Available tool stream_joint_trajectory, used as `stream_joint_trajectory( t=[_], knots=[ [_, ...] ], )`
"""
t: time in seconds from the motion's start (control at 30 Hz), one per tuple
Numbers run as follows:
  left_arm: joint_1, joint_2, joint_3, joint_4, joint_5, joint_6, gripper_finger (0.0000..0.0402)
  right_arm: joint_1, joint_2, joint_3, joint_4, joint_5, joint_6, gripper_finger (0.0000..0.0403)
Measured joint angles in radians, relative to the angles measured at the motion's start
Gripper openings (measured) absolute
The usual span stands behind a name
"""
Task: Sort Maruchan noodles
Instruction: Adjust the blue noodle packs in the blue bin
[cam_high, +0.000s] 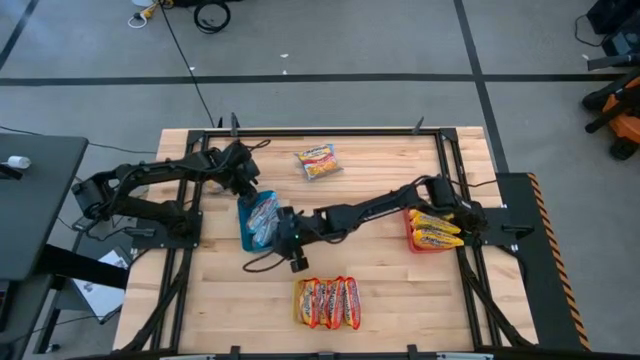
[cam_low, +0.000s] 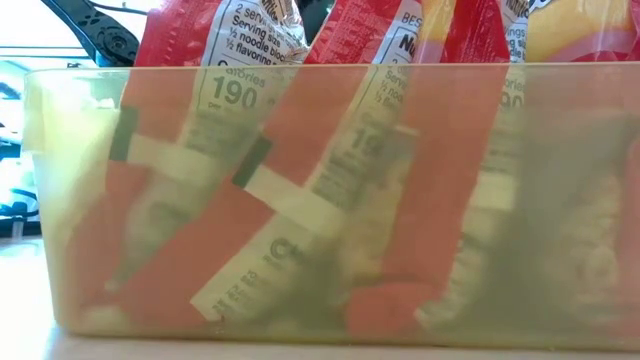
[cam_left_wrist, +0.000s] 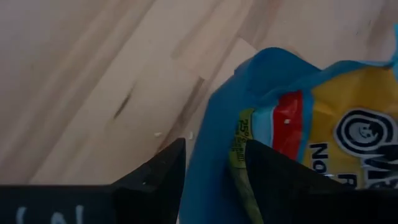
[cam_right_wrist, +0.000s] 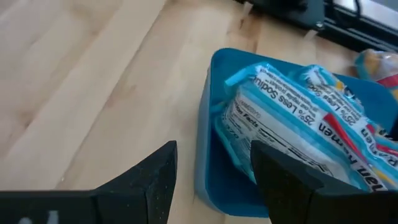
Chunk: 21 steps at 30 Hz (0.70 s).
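Observation:
The blue tray (cam_high: 245, 232) lies left of the table's middle and holds silvery-white and blue packets (cam_high: 263, 218). My left gripper (cam_high: 247, 190) is at the tray's far end. In its wrist view it is open (cam_left_wrist: 214, 168), with the tray's wall (cam_left_wrist: 211, 143) between its fingers and a packet (cam_left_wrist: 348, 124) just beyond. My right gripper (cam_high: 283, 228) reaches across to the tray's right side. It is open (cam_right_wrist: 211, 165) over the tray's rim (cam_right_wrist: 205, 124), beside the packets (cam_right_wrist: 292, 118). One loose packet (cam_high: 318, 162) lies flat near the far edge. My left gripper has one finger (cam_left_wrist: 165, 174) outside the blue tray's wall and the other (cam_left_wrist: 273, 180) inside it, next to a packet's edge (cam_left_wrist: 236, 143). I cannot tell whether either finger touches the wall or the packet.
A red tray (cam_high: 410, 232) at the right holds yellow-orange packets (cam_high: 436, 230). A yellow tray (cam_high: 298, 302) near the near edge holds red packets (cam_high: 328, 302). In the low view its wall (cam_low: 60, 200) and the packets (cam_low: 330, 150) fill the picture. Bare wood lies around the trays.

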<state>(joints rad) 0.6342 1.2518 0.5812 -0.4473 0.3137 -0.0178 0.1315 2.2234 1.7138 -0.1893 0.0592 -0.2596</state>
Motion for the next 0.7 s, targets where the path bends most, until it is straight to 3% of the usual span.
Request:
stream_joint_trajectory(
  t=[0.3,0.53,0.7],
  knots=[
    [0.005,0.000,0.000,0.000,-0.040,-0.002,0.0171,-0.036,0.064,0.000,0.010,-0.131,-0.065,0.0208],
    [0.004,0.000,0.000,-0.004,-0.040,0.022,0.0171,-0.034,0.093,-0.001,0.027,-0.057,-0.055,0.0190],
    [-0.010,0.000,0.000,0.009,0.020,0.061,0.0171,-0.036,0.094,0.005,0.032,-0.029,-0.049,0.0141]
  ],
)
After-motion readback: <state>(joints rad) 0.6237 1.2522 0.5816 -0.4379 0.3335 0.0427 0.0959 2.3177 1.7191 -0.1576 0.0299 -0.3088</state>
